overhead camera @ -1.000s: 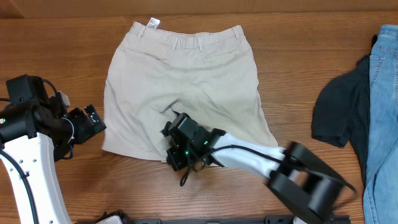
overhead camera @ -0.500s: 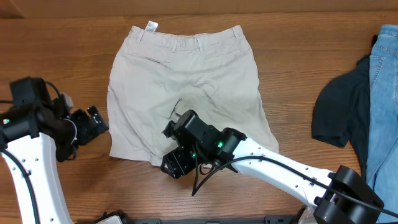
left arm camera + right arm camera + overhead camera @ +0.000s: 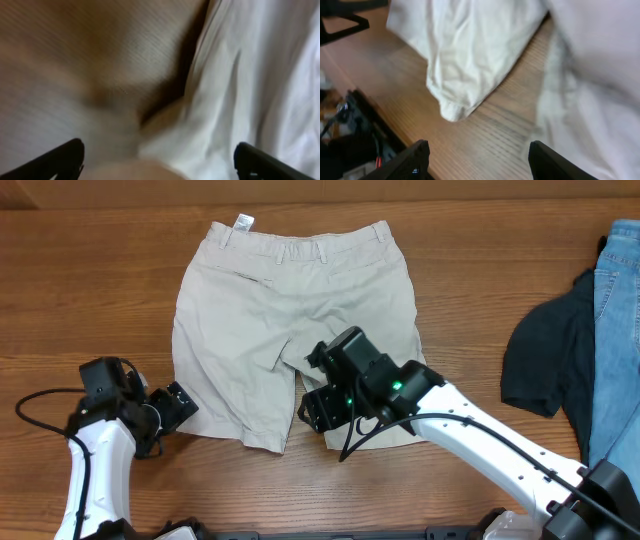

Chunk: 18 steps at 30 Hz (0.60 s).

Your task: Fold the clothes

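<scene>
Left arm (image 3: pixel 95 465): I have it over the near-left part of the tabletop (image 3: pixel 480 280), its white link running off the near edge.
Left claw (image 3: pixel 175 402): it sits just beside the outer hem of the shorts' left leg. My wrist camera is blurred, but both fingers (image 3: pixel 65 157) show far apart in the bottom corners. Only cloth and wood lie below them, so the claw is wide open and grips nothing.
Shorts (image 3: pixel 290 320): the beige pair lies spread flat in the middle of the tabletop. The waistband faces the far edge and the two legs point to the near edge. The cloth is lightly wrinkled around the crotch.
Tag (image 3: pixel 243 220): small and white, sticking out at the waistband's left end, close to the far edge.
Right claw (image 3: pixel 318 412): it hangs over the gap between the legs, at the inner hem of the right leg. In its wrist camera I see the fingers (image 3: pixel 415 160) spread wide with bare wood between them, one leg's hem corner ahead. It is open and holds nothing.
Dark garment (image 3: pixel 545 365): crumpled near the right edge, well apart from the shorts.
Jeans (image 3: pixel 615 330): blue denim along the right edge, touching the dark garment and running out of my overhead view.
</scene>
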Motion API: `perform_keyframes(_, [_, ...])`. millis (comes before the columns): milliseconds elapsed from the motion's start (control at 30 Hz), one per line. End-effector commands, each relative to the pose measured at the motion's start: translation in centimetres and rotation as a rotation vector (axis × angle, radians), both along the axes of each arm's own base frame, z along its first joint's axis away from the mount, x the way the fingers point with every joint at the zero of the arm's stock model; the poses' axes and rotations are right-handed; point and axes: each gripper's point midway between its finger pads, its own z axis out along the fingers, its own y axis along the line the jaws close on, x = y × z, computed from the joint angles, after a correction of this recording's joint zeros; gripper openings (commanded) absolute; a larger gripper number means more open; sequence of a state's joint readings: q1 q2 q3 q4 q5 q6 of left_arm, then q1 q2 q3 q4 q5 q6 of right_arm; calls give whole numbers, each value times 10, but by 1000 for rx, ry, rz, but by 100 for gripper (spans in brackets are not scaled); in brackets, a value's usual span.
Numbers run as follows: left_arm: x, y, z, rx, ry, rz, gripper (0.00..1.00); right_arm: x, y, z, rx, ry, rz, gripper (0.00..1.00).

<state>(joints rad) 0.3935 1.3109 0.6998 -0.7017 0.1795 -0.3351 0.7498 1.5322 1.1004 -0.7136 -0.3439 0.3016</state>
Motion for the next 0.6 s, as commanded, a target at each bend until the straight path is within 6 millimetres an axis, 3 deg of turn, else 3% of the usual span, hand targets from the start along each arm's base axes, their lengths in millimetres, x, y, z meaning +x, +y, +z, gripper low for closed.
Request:
perform_keyframes(0, [2, 5, -11, 71, -44, -100, 76, 10, -4, 13, 28, -10, -49, 67])
perform_keyframes(167, [12, -5, -13, 57, -121, -210, 54, 10, -4, 13, 29, -2, -62, 67])
perform_keyframes(233, [10, -5, -16, 55, -109, -222, 39, 10, -4, 13, 29, -2, -61, 67])
perform_keyframes(300, [8, -7, -21, 44, -89, -224, 38, 9, -4, 13, 29, -1, -61, 66])
perform_keyframes(367, [4, -8, -30, 29, -62, -225, 48, 9, -5, 12, 25, 3, -61, 66])
perform_keyframes(400, [2, -9, -34, 20, -45, -224, 45, 8, -5, 12, 27, 8, -59, 66])
perform_keyframes(467, [-1, -10, -41, 7, -20, -233, 27, 5, -3, 13, 37, 19, -51, 66])
perform_keyframes(500, [-1, -10, -42, 8, -18, -240, 11, 5, -3, 13, 37, 19, -51, 66])
perform_keyframes(533, [-1, -10, -41, 9, -17, -244, 4, 5, -3, 13, 37, 19, -51, 66])
perform_keyframes(567, [-2, -10, -37, 3, -9, -239, 4, 5, -3, 13, 37, 19, -51, 66])
